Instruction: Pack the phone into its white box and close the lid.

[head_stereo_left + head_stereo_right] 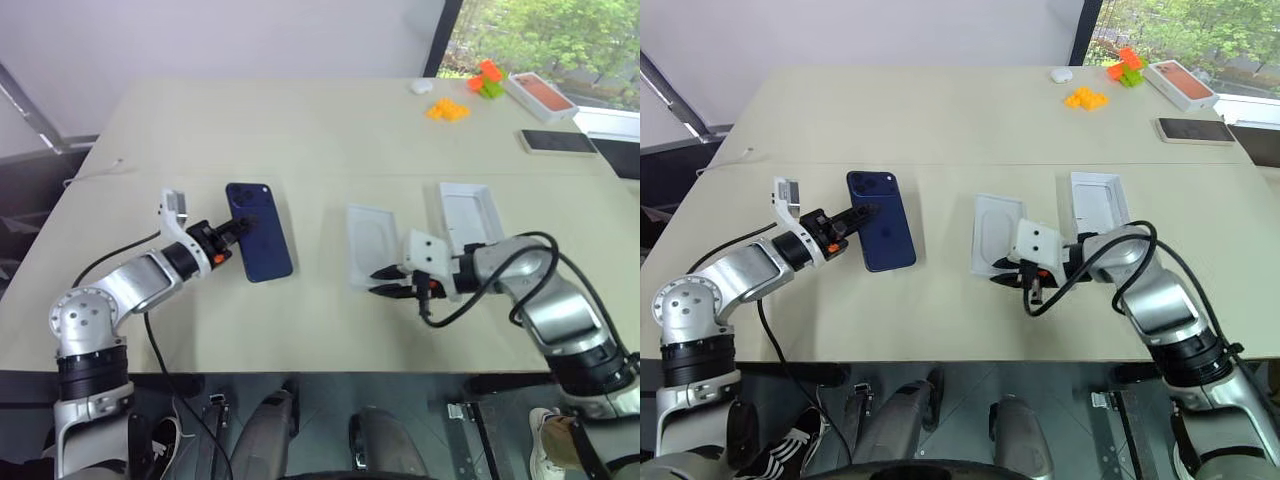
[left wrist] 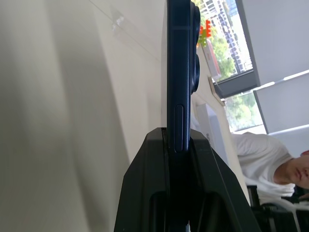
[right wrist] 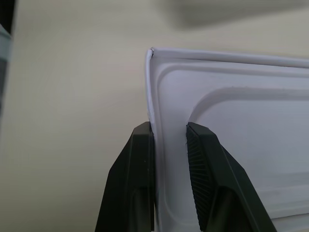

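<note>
The dark navy phone is held off the table, back up, left of centre, its long left edge pinched in my left gripper, whose fingers are shut on the phone's side. The white box, an open tray with a rounded recess, lies right of centre. My right gripper is at its near edge, one finger outside the wall and the other in the recess, shut on the white box's rim. The lid lies open side up just right of the box.
At the far right of the table are an orange-topped white box, a black phone, orange and green blocks and a small white object. A person sits on the near side of the table in the left wrist view.
</note>
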`<state>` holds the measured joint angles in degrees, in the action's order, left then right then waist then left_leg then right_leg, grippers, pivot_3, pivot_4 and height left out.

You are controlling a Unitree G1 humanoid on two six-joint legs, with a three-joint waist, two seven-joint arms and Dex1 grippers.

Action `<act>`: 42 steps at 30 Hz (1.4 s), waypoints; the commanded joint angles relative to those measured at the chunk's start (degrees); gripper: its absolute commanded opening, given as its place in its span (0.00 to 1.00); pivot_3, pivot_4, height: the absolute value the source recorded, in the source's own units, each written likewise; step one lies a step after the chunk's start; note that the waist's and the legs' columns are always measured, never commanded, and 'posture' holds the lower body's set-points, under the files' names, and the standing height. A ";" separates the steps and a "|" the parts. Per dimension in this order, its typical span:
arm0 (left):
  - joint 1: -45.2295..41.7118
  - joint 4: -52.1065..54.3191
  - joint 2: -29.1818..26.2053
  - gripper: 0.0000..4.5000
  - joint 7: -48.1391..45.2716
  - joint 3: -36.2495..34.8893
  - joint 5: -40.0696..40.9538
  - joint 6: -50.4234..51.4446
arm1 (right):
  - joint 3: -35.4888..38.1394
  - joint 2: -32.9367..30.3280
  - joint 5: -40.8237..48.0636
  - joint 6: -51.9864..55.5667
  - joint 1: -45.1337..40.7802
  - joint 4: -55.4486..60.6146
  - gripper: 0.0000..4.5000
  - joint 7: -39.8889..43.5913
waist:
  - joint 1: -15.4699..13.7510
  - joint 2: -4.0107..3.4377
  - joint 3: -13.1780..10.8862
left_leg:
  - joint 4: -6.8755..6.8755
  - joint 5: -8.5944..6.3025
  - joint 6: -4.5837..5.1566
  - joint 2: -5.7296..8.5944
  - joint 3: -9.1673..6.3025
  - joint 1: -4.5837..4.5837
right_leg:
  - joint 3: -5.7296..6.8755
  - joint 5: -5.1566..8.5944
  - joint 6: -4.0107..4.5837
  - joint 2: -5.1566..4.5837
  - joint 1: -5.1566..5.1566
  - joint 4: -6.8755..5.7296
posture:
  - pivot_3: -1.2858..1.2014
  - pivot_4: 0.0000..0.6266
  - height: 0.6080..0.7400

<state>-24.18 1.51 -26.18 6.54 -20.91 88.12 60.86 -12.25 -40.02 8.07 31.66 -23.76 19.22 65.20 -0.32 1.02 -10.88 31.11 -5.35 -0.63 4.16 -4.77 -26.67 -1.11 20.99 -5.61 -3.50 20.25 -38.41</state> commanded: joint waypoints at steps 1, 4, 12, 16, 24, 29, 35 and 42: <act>-2.42 0.73 -0.77 0.00 -2.47 0.12 -0.71 -0.83 | -1.09 0.86 0.57 0.93 1.59 4.00 0.10 -2.81 | -0.24 0.00 0.00 | 0.00 0.00 0.00 0.00 0.00 -0.01 | 0.01 0.00 0.00 0.00 0.00 0.01 | 0.52 0.24 1.00; -2.77 0.73 -0.59 0.00 -2.79 0.15 -1.08 -0.50 | -2.74 0.84 -0.47 0.30 2.01 3.06 0.10 -4.23 | -0.34 0.00 0.00 | 0.02 0.01 0.02 0.01 0.01 -0.03 | 0.01 -0.01 -0.01 0.00 -0.01 0.04 | 0.52 0.24 1.00; -2.38 1.44 0.08 0.00 -1.11 0.50 -0.06 -0.53 | -4.79 1.98 0.99 2.68 0.26 2.44 0.76 -5.03 | -0.29 0.00 0.01 | 0.03 0.04 0.06 0.01 0.00 0.00 | 0.02 -0.02 -0.02 0.00 -0.03 0.02 | 0.52 0.24 1.00; -3.04 1.62 1.28 0.00 0.73 1.81 1.44 0.07 | -0.01 3.11 6.68 5.23 -3.98 0.92 0.86 -3.76 | -0.14 0.00 0.00 | 0.03 0.07 0.11 0.01 0.00 -0.01 | 0.02 -0.02 -0.03 0.00 -0.02 0.01 | 0.52 0.24 1.00; -5.19 2.54 11.94 0.00 16.76 7.77 10.19 -2.13 | 9.43 -1.38 13.05 -2.10 -8.38 -11.86 0.86 4.15 | -1.17 0.05 0.03 | 0.25 -0.01 0.25 0.03 -0.03 0.06 | 0.14 -0.04 -0.06 -0.01 -0.36 0.13 | 0.52 0.24 1.00; -5.23 2.66 15.84 0.00 21.24 10.14 12.00 -4.70 | 13.43 -2.35 14.90 -8.85 -6.23 -17.00 0.86 6.91 | -0.26 0.00 0.01 | 0.69 -0.08 0.39 0.02 0.05 0.03 | 0.12 -0.03 -0.09 0.00 -0.61 0.18 | 0.52 0.24 1.00; -8.57 -1.68 19.21 0.00 18.16 15.12 4.49 -4.24 | 14.15 -4.20 12.65 -16.63 -3.69 -22.56 0.99 7.89 | -0.21 -0.13 0.05 | 0.80 -0.13 0.44 -0.01 0.05 0.21 | 0.18 -0.03 -0.08 0.07 -0.92 0.00 | 0.52 0.24 1.00; -10.72 -5.97 18.22 0.00 14.09 17.38 -1.00 -0.65 | 13.64 -4.80 11.00 -20.87 -1.30 -21.26 0.99 7.33 | -0.37 -0.22 0.08 | 0.88 -0.16 0.48 0.00 0.06 0.20 | 0.11 -0.03 -0.07 0.06 -0.95 0.02 | 0.52 0.24 1.00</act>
<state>-32.51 -4.86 -8.35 22.92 -3.18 88.00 59.85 0.30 -44.31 18.70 11.42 -24.74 -4.02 73.13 -0.70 0.80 -10.79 31.97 -5.51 -0.15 4.16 -4.73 -26.48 -0.99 20.95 -5.69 -3.44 19.33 -38.39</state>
